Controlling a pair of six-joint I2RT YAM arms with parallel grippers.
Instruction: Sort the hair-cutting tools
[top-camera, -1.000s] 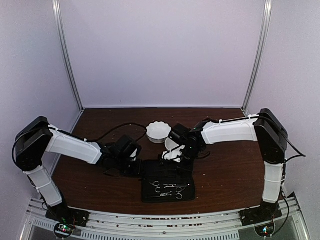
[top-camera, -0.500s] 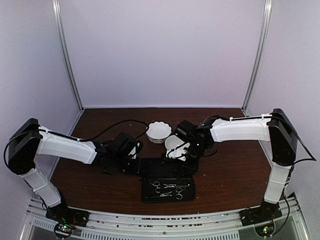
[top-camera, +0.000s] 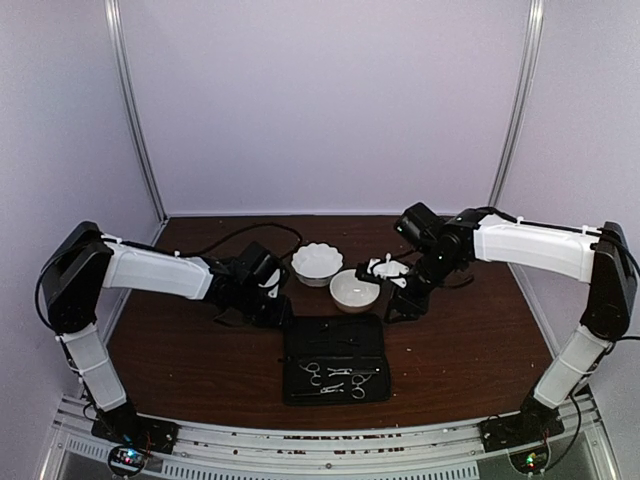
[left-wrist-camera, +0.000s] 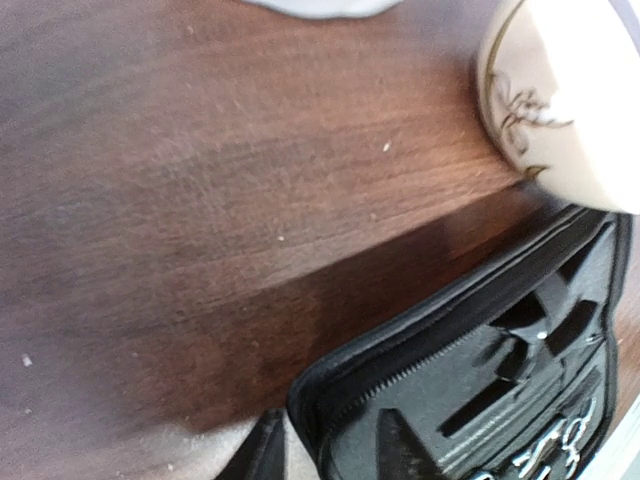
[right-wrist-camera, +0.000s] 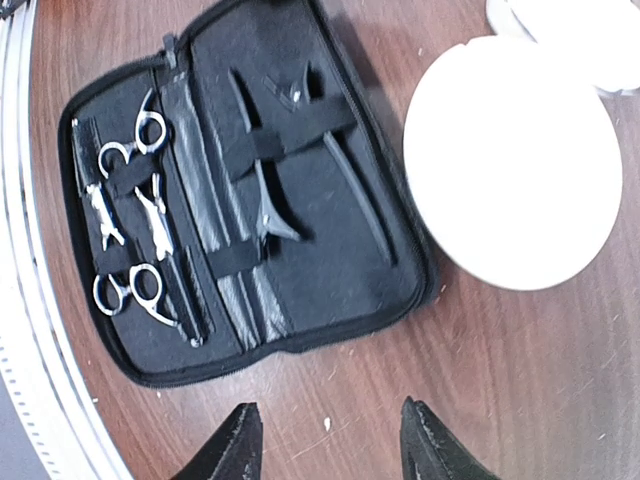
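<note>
While bare wood runs along the tabletop's (top-camera: 480, 340) left and right edges, the open case (top-camera: 335, 345) lies at the middle of the near edge, beside two bowls: scalloped bowl (top-camera: 317, 262) and smooth bowl (top-camera: 354, 291). Only the right wrist view separates the contents: upper scissors (right-wrist-camera: 101, 205), lower scissors (right-wrist-camera: 158, 228), thick clip (right-wrist-camera: 265, 170), thin clip (right-wrist-camera: 355, 190). The left pincer (left-wrist-camera: 330, 450) is spread astride the case's corner; the right pincer (right-wrist-camera: 325, 440) gapes, empty.

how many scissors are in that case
2. Both lie strapped in the near half of the open black case: the first scissors, and the second scissors beside it, rings at the opposite end. None seen elsewhere.
</note>
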